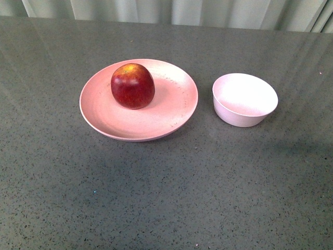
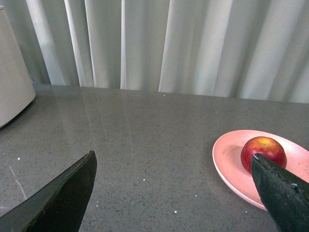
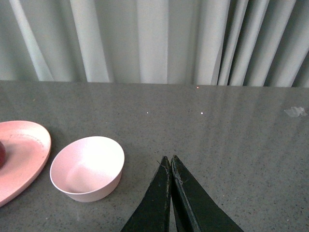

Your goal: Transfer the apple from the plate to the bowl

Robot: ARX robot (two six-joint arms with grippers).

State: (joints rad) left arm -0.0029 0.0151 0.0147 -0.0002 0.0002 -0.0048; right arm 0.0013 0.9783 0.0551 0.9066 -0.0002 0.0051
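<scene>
Three things sit on the grey speckled table (image 1: 166, 208) in the front view: a salmon-pink plate (image 1: 140, 129), the apple (image 1: 132, 85) and a pale bowl (image 1: 244, 101). The apple is on the plate, a bit toward the far-left part of it, upright with its yellow-orange patch on top. The bowl stands just beside the plate on the right, not touching it, and it's got nothing in it. A pale curtain (image 1: 171, 9) hangs along the far edge of the table. Over to the left wrist view: the left pincer (image 2: 173, 154) is spread wide with nothing between its two dark fingers, hovering over bare table. The apple shows just past one finger, which covers a bit of it, sitting in the plate off to that side (so the pincer isn't lined up on it, it's well off to the side). There's also a white object (image 2: 12, 72) at the picture's edge, can't tell what it is, and the same curtain behind. Right wrist view: the right pincer (image 3: 170, 158) has its fingers pressed together with nothing between them, over open table just beside the bowl. The bowl's inside is plainly visible from here, and the plate's rim peeks in next to it with a tiny dark-red sliver of apple at the frame edge. A faint whitish smudge (image 3: 294, 111) marks the table farther off.
</scene>
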